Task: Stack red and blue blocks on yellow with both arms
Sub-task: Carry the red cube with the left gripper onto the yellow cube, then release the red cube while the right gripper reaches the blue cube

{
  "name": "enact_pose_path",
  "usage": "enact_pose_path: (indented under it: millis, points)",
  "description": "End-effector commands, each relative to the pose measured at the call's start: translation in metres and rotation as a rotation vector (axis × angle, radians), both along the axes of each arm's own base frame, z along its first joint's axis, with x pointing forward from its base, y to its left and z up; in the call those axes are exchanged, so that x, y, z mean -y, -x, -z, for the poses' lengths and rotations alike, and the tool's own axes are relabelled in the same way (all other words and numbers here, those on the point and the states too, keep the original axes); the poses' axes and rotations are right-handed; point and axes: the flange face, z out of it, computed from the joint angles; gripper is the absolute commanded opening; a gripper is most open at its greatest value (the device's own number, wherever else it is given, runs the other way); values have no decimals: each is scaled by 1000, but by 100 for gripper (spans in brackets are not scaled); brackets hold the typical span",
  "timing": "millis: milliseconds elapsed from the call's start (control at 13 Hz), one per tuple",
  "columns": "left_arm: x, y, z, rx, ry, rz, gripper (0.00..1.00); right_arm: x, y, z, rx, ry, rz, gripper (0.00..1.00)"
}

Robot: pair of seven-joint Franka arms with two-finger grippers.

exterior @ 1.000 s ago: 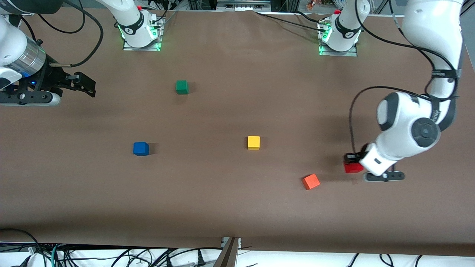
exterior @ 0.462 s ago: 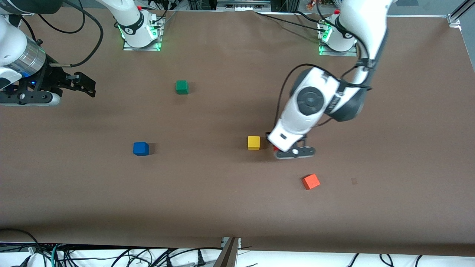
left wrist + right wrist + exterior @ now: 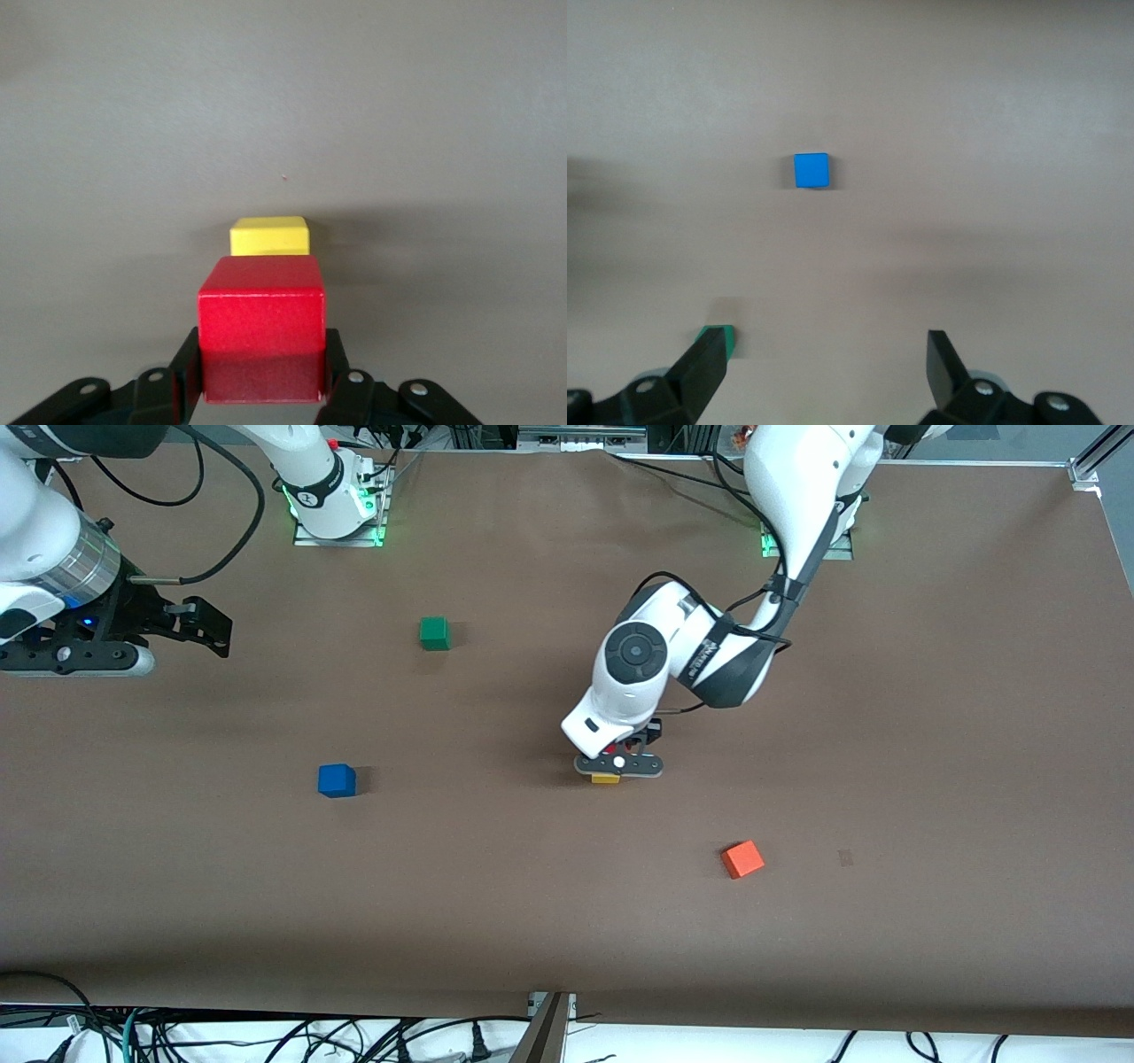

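Observation:
My left gripper (image 3: pixel 617 760) hangs over the yellow cube (image 3: pixel 605 779), of which only a sliver shows under it in the front view. In the left wrist view this gripper (image 3: pixel 260 365) is shut on the red block (image 3: pixel 261 323), held well above the table over the yellow cube (image 3: pixel 270 236). The blue block (image 3: pixel 337 780) (image 3: pixel 811 170) sits alone on the table toward the right arm's end. My right gripper (image 3: pixel 220 633) (image 3: pixel 828 359) waits open and empty in the air at that end of the table.
A green cube (image 3: pixel 434 633) (image 3: pixel 719 336) lies farther from the front camera than the blue block. An orange cube (image 3: pixel 742 859) lies nearer to the camera than the yellow cube, toward the left arm's end. Brown paper covers the table (image 3: pixel 532 921).
The left arm has swung the red block from the left arm's end of the table to over the yellow cube. The right arm has hardly shifted.

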Motion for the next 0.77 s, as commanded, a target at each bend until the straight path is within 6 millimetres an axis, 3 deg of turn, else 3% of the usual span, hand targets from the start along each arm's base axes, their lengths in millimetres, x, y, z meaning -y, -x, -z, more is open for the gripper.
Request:
enact_pose_path:
  millis: [0, 231, 538, 692]
  points:
    - [3, -6, 11, 4, -20, 14, 0, -2, -3, -3, 10, 18, 2, 100]
    - [7, -7, 27, 23, -4, 16, 0, -2, -5, 0, 5, 9, 8, 100]
    - [8, -6, 32, 28, -17, 28, 0, 0, -6, 1, -5, -68, 29, 100]
    - [8, -6, 36, 27, -24, 33, 0, -4, -21, 25, -15, -56, 23, 100]
